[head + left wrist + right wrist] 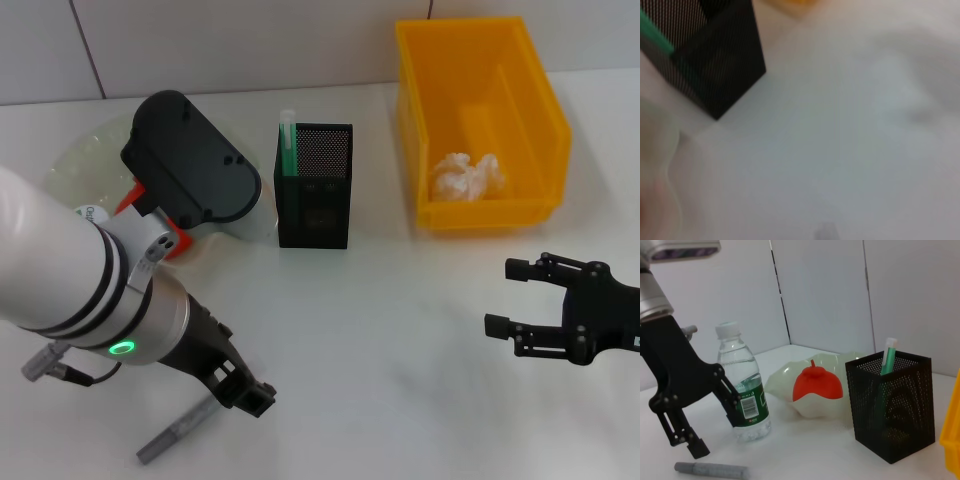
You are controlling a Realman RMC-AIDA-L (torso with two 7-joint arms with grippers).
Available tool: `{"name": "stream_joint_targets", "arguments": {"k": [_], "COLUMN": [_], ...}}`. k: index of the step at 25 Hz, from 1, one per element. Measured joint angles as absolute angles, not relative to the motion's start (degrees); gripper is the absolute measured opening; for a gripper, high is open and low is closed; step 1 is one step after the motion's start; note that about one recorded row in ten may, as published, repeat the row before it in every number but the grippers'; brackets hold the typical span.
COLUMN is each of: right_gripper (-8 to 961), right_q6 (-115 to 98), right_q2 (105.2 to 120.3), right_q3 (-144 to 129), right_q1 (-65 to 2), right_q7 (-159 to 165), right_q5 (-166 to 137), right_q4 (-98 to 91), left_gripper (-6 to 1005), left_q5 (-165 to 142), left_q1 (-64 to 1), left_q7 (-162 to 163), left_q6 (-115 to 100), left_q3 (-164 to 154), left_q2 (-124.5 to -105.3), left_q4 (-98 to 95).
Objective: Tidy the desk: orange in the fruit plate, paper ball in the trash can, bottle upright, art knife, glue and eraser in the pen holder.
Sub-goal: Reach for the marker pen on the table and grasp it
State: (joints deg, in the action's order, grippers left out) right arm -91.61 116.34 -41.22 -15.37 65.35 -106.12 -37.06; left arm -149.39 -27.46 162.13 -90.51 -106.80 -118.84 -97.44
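Two tools are at work over the white surface (400,330). On the left, the left tool (715,405) stands with its fingers spread wide, empty, right beside the upright bottle (744,390); one finger looks to be against the green label, though contact cannot be told for sure. A grey pen-like stick (178,437) lies flat on the surface just below that tool. Behind the bottle, the orange (817,385) sits in the pale-green fruit plate (785,382). The label shows a barcode; its other print is too small to read.

Toward the middle, the black mesh pen holder (315,185) stands upright near the plate, with a green-and-white stick (288,140) leaning in its corner.

Farther right, the yellow trash can (480,120) holds the paper ball (468,177) on its floor. In front of it, the right tool (512,297) hovers wide open, holding nothing, well apart from everything.
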Motion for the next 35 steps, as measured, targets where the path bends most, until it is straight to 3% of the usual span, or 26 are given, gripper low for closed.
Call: {"name": "stream_joint_targets", "arguments": {"k": [35], "right_gripper": [838], "right_q6": [-97.7], "right_q2": [116.46], "right_q3": [-41.6], "right_q1": [-16.0], "right_q7": [60.79], "right_q5": [-109.25], "right_q4": [-36.12], "left_gripper": [791], "left_q5": [-150.15], "left_q1": [-30.6], "left_q7": [164.8], "left_q6": [-85.87], "left_q3": [-109.15], "left_q2": [-119.09], "left_q4": [-86.09]}}
